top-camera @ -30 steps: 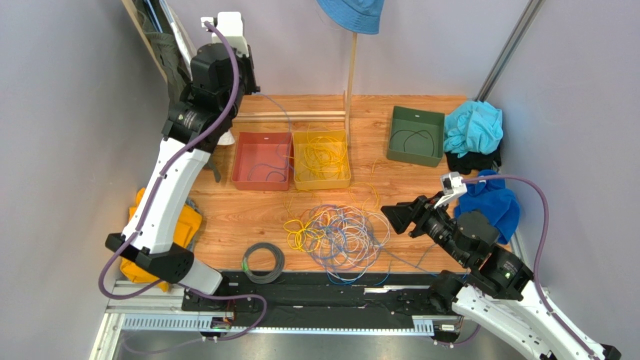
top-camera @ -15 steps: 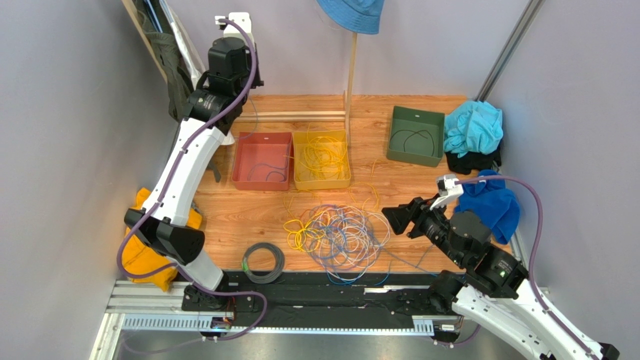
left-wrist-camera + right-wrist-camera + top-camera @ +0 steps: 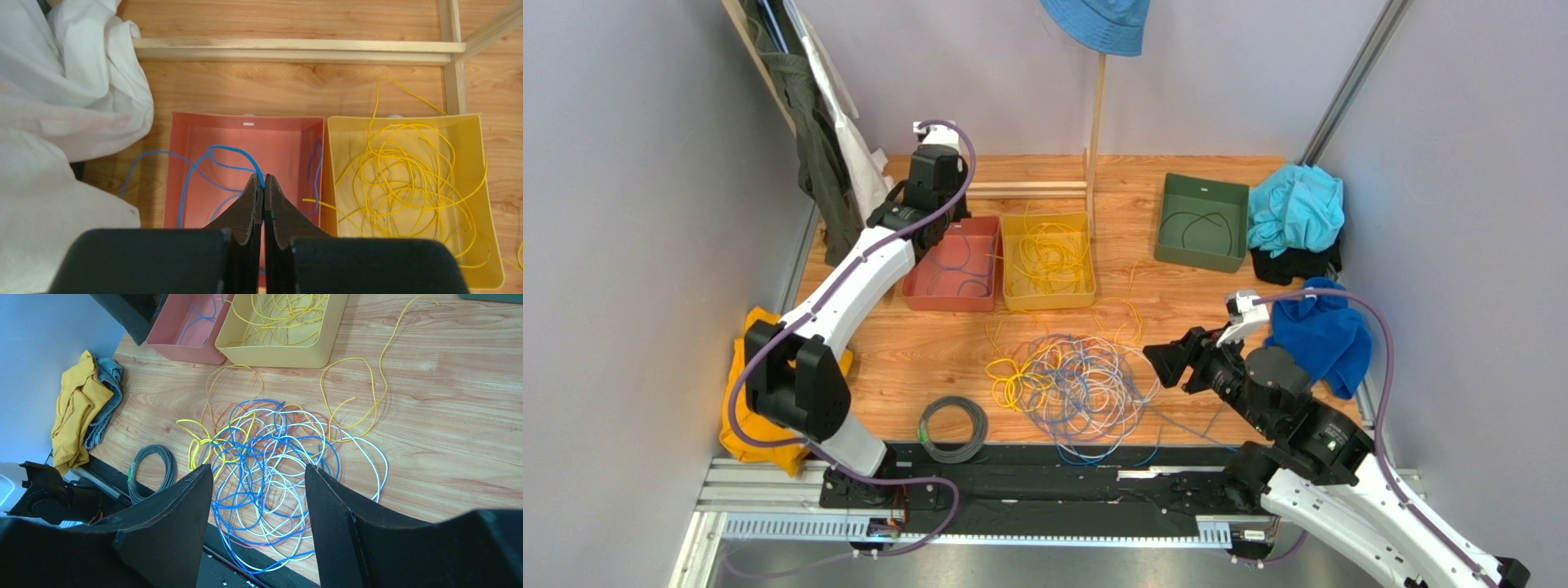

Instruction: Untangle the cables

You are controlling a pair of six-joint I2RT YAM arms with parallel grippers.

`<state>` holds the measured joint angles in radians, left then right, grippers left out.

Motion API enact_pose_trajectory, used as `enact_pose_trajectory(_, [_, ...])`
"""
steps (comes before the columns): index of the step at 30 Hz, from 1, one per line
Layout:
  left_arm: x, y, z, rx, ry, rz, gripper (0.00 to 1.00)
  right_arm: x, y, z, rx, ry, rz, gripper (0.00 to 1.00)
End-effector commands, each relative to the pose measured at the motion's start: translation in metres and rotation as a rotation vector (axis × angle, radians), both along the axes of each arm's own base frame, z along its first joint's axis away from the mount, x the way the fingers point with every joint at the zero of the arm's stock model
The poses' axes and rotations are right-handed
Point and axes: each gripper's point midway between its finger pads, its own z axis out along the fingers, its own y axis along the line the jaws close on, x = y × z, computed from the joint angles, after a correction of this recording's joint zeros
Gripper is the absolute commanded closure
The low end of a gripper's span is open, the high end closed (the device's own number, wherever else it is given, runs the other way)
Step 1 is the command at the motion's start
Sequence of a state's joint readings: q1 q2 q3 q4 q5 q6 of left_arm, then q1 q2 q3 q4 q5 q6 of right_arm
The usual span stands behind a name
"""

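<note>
The tangle of thin yellow, blue and pale lilac-grey cables (image 3: 1078, 382) lies in loose curls on the wooden bench (image 3: 916, 349), just in front of the yellow plastic tray (image 3: 402, 120). The right pincer (image 3: 258, 478) hangs by the tangle's right edge with jaws spread wide. The left pincer (image 3: 263, 184) is pressed together over the salmon-pink plastic tray (image 3: 245, 124), seemingly nipping a thin blue wire (image 3: 202, 160) at its tips.

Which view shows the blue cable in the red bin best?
Left wrist: close up, the blue cable runs from the shut jaws across the red bin. Top external shows it tiny; right wrist only a cropped bit.
</note>
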<state>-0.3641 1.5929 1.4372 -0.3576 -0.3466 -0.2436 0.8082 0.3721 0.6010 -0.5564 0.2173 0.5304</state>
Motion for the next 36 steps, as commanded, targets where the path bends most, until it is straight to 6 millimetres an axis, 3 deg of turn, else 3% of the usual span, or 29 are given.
enact_pose_trajectory(1, [-0.01, 0.003, 0.067, -0.132, -0.191, 0.02, 1.0, 0.002, 0.002, 0.008, 0.049, -0.029, -0.007, 0.39])
enact_pose_trajectory(4, [-0.013, 0.0, 0.042, -0.128, -0.137, 0.012, 1.0, 0.001, 0.006, 0.005, 0.071, -0.024, 0.007, 0.4])
enact_pose_trajectory(8, [-0.012, -0.002, -0.009, -0.106, -0.012, 0.021, 1.0, -0.001, 0.009, 0.005, 0.073, -0.012, 0.021, 0.4])
enact_pose_trajectory(9, [-0.012, -0.002, -0.019, -0.102, 0.013, 0.025, 0.93, -0.001, 0.008, 0.004, 0.068, -0.007, 0.02, 0.4])
enact_pose_trajectory(10, [-0.013, -0.002, -0.022, -0.104, 0.018, 0.027, 0.82, -0.001, 0.008, 0.005, 0.066, -0.008, 0.019, 0.4])
enact_pose_trajectory(11, [-0.015, -0.001, -0.028, -0.102, 0.026, 0.035, 0.56, -0.001, 0.007, 0.004, 0.065, -0.008, 0.016, 0.4])
enact_pose_trajectory(12, [-0.016, 0.001, -0.023, -0.11, 0.011, 0.043, 0.42, -0.001, 0.006, 0.004, 0.066, -0.009, 0.015, 0.4])
enact_pose_trajectory(13, [-0.016, 0.002, -0.021, -0.112, 0.003, 0.047, 0.09, -0.002, 0.006, 0.004, 0.067, -0.008, 0.016, 0.4])
enact_pose_trajectory(14, [-0.018, 0.003, -0.018, -0.11, -0.004, 0.048, 0.01, -0.002, 0.006, 0.004, 0.068, -0.009, 0.014, 0.4])
enact_pose_trajectory(18, [-0.024, 0.009, 0.019, -0.113, -0.075, 0.049, 0.01, -0.001, 0.009, 0.005, 0.083, -0.007, 0.019, 0.4])
enact_pose_trajectory(21, [-0.033, 0.009, 0.036, -0.127, -0.093, 0.038, 0.01, -0.001, 0.012, 0.004, 0.089, -0.003, 0.029, 0.4])
enact_pose_trajectory(24, [-0.049, 0.001, 0.041, -0.157, -0.083, 0.006, 0.01, -0.001, 0.016, 0.002, 0.092, 0.001, 0.042, 0.41])
enact_pose_trajectory(25, [-0.057, -0.003, 0.029, -0.153, -0.063, -0.009, 0.01, -0.001, 0.016, 0.002, 0.092, 0.001, 0.043, 0.41])
enact_pose_trajectory(27, [-0.078, -0.023, 0.036, -0.173, -0.101, -0.063, 0.01, -0.001, 0.017, 0.0, 0.089, 0.005, 0.043, 0.41])
enact_pose_trajectory(28, [-0.091, -0.028, 0.018, -0.162, -0.073, -0.076, 0.01, -0.001, 0.017, -0.001, 0.085, 0.007, 0.043, 0.41])
enact_pose_trajectory(29, [-0.104, -0.046, 0.015, -0.181, -0.082, -0.114, 0.01, -0.001, 0.016, -0.003, 0.08, 0.009, 0.042, 0.41])
enact_pose_trajectory(30, [-0.118, -0.049, 0.02, -0.205, -0.102, -0.127, 0.01, 0.0, 0.015, -0.007, 0.067, 0.014, 0.038, 0.41])
enact_pose_trajectory(31, [-0.132, -0.052, -0.002, -0.198, -0.065, -0.13, 0.01, 0.0, 0.013, -0.01, 0.057, 0.016, 0.03, 0.41])
enact_pose_trajectory(33, [-0.16, -0.066, -0.009, -0.248, -0.053, -0.161, 0.01, -0.001, 0.009, -0.016, 0.04, 0.03, 0.017, 0.41])
enact_pose_trajectory(34, [-0.172, -0.066, -0.03, -0.235, -0.015, -0.17, 0.01, -0.001, 0.007, -0.019, 0.032, 0.034, 0.013, 0.41])
enact_pose_trajectory(36, [-0.196, -0.072, -0.041, -0.252, 0.029, -0.202, 0.01, -0.004, 0.003, -0.023, 0.027, 0.041, 0.006, 0.41])
